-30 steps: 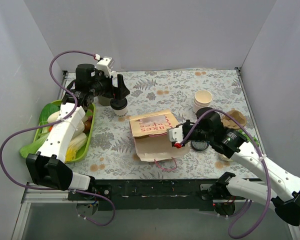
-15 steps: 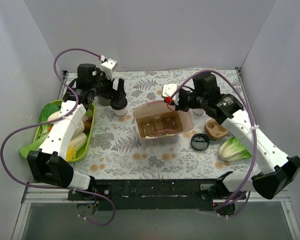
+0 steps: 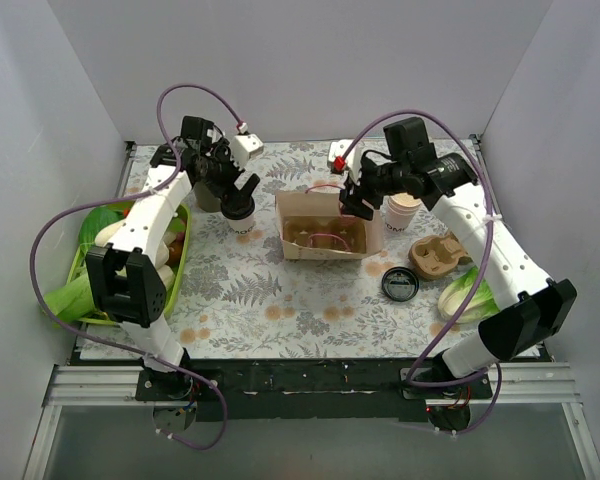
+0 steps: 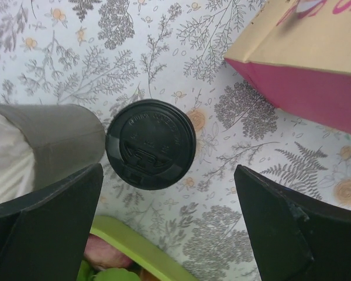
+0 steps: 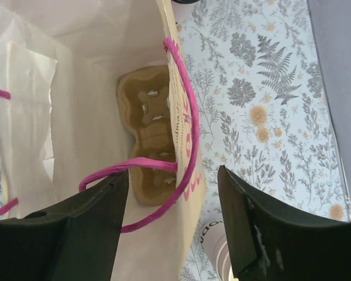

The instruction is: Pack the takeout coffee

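Table (image 3: pixel 242 300): floral, paper bag (image 3: pixel 325 236) standing open.
Left gripper (image 4: pixel 164 196): wide, above takeout coffee (image 4: pixel 150 144).
Right gripper (image 5: pixel 172 219): wide, astride bag's rim.

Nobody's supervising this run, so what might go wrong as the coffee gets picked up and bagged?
The grey cup sits close beside the coffee; a finger of the open left gripper might knock it. The right gripper is open at the bag rim, so the bag may tip when loaded.

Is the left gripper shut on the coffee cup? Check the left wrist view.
No, the left gripper has its fingers wide apart on either side of the takeout coffee.
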Motion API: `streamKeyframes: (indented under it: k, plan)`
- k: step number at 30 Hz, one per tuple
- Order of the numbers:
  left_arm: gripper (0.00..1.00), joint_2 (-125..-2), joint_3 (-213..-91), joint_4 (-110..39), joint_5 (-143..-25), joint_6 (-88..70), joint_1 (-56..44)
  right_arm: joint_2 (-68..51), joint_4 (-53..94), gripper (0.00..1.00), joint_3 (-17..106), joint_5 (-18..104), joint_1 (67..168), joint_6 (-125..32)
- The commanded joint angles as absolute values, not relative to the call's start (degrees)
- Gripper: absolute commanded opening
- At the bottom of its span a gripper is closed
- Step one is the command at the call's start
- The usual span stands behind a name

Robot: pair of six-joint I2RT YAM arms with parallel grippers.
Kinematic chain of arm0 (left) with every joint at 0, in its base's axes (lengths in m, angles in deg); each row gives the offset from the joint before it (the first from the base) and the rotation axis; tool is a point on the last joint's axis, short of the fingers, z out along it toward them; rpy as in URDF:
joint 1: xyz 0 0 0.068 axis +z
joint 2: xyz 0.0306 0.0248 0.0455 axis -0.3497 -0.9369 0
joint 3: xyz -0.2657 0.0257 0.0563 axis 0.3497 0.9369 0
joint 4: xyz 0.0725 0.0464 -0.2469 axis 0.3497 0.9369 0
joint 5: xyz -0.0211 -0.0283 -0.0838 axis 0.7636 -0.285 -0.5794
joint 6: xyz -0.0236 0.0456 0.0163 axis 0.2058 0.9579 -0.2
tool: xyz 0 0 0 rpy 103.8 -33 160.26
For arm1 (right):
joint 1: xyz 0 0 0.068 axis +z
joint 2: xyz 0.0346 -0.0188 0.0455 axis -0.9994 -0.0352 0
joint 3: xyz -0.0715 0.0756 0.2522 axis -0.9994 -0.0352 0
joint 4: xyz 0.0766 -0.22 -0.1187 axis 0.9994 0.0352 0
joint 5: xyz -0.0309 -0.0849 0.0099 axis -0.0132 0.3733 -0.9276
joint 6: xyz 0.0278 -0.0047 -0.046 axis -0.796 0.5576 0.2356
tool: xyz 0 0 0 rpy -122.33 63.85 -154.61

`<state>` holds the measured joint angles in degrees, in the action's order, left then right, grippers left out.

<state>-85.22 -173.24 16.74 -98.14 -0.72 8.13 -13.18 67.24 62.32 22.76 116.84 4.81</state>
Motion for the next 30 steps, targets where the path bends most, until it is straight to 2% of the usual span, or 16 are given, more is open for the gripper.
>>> streamKeyframes:
  k: [1, 7, 11, 22, 30]
  plan:
    - [0.97, -88.6, -183.4, 24.3, -103.0, 14.2, 8.3, -14.8, 71.5, 0.72, 71.7, 19.9, 115.3, 2.4]
    - [0.96, -100.2, -198.2, 37.0, -105.7, 20.5, 8.9, -17.2, 71.0, 0.74, 77.2, 18.5, 113.2, -3.2]
    - [0.96, -104.2, -202.3, 40.1, -105.0, 23.7, 8.9, -16.8, 68.9, 0.74, 77.4, 18.2, 112.9, -5.2]
    - [0.95, -108.3, -202.2, 41.7, -101.7, 25.7, 9.0, -14.6, 65.2, 0.75, 75.2, 18.5, 112.1, -8.9]
    - [0.9, -109.3, -201.9, 41.7, -101.5, 25.4, 9.0, -14.3, 64.7, 0.75, 74.5, 18.4, 112.0, -9.6]
